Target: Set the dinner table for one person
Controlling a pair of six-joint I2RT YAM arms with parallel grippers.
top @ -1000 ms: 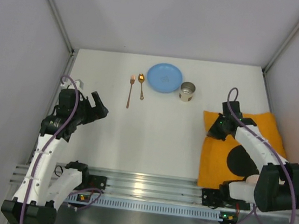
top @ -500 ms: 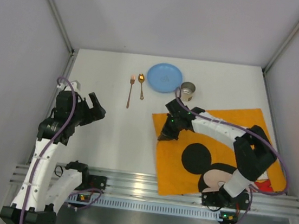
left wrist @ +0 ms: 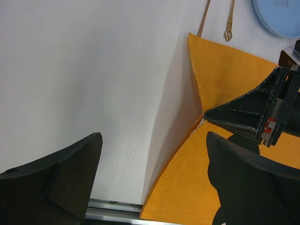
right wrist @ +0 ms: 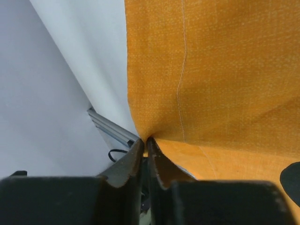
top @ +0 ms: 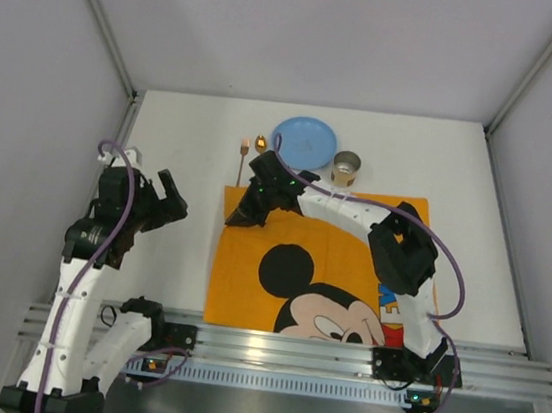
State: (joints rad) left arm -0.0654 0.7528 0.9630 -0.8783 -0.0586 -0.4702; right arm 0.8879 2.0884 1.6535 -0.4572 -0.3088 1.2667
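Observation:
The dinner table (top: pixel 182 155) is a large white tabletop. An orange Mickey Mouse placemat (top: pixel 308 271) lies on its near middle. My right gripper (top: pixel 237 219) is shut on the placemat's left edge and lifts that edge a little; in the right wrist view (right wrist: pixel 146 140) the cloth (right wrist: pixel 225 70) is pinched between the shut fingers. My left gripper (top: pixel 171 199) is open and empty, above the table left of the placemat. In the left wrist view (left wrist: pixel 154 154) the placemat's raised edge (left wrist: pixel 220 79) and the right gripper (left wrist: pixel 206 115) show ahead.
At the back stand a blue plate (top: pixel 304 142) and a metal cup (top: pixel 346 168). A fork (top: pixel 242 157) and a spoon (top: pixel 260 144) lie left of the plate, partly hidden by the right arm. Grey walls enclose the table.
The right gripper has dragged the placemat from the right side leftward to the middle, and it has unfolded flat. The left arm has shifted slightly left.

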